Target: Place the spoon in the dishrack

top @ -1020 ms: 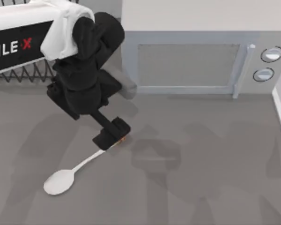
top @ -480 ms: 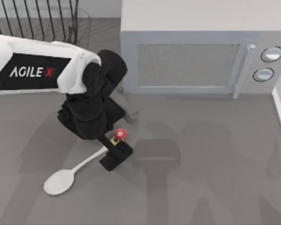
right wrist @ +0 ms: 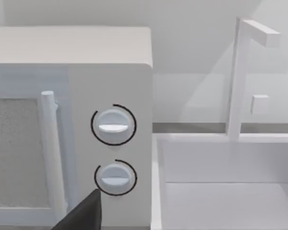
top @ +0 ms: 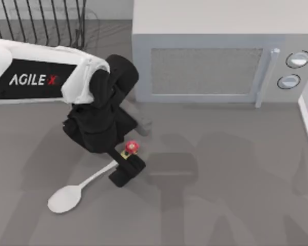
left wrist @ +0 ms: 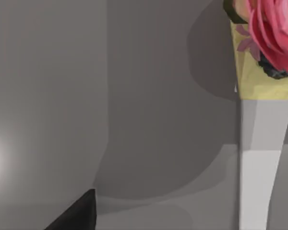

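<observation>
Left gripper (top: 127, 166) open by the spoon's knob, front of the microwave (top: 215, 56); light, stiff, likely slippery.

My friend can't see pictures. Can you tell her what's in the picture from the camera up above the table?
The left gripper is open at the handle of a white spoon near its red-and-yellow knob, and the spoon's bowl lies on the grey table. Behind the arm are a black wire dishrack at the left and a grey microwave beside it.

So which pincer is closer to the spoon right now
Left. The left pincer sits at the spoon's handle, by its red-and-yellow knob. The right arm's wrist camera faces the microwave, so it is further away.
</observation>
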You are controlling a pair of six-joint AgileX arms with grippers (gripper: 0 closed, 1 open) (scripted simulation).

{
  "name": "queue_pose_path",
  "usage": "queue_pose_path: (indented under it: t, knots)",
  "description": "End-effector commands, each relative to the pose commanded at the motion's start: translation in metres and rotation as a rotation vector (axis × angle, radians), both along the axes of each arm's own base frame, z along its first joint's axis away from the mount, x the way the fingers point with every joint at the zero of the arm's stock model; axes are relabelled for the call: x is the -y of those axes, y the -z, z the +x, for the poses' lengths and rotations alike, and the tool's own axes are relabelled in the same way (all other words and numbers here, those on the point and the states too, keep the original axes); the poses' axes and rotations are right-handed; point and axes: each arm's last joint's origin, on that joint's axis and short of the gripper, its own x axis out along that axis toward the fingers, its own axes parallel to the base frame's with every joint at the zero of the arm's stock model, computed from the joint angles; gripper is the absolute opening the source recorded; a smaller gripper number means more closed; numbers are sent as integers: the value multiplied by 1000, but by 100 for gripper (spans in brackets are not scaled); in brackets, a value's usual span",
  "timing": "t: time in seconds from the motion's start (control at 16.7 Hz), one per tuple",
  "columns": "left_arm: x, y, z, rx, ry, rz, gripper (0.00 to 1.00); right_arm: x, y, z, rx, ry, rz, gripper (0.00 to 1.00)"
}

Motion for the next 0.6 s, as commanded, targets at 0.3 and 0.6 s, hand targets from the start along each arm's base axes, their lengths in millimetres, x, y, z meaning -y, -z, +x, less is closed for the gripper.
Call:
queue_pose_path:
  t: [0.3,0.6]
  knots:
    - [0,0,0,0,0,0,40,0,0,0,0,0,0,100]
    - [0,0,0,0,0,0,2,0,0,0,0,0,0,100]
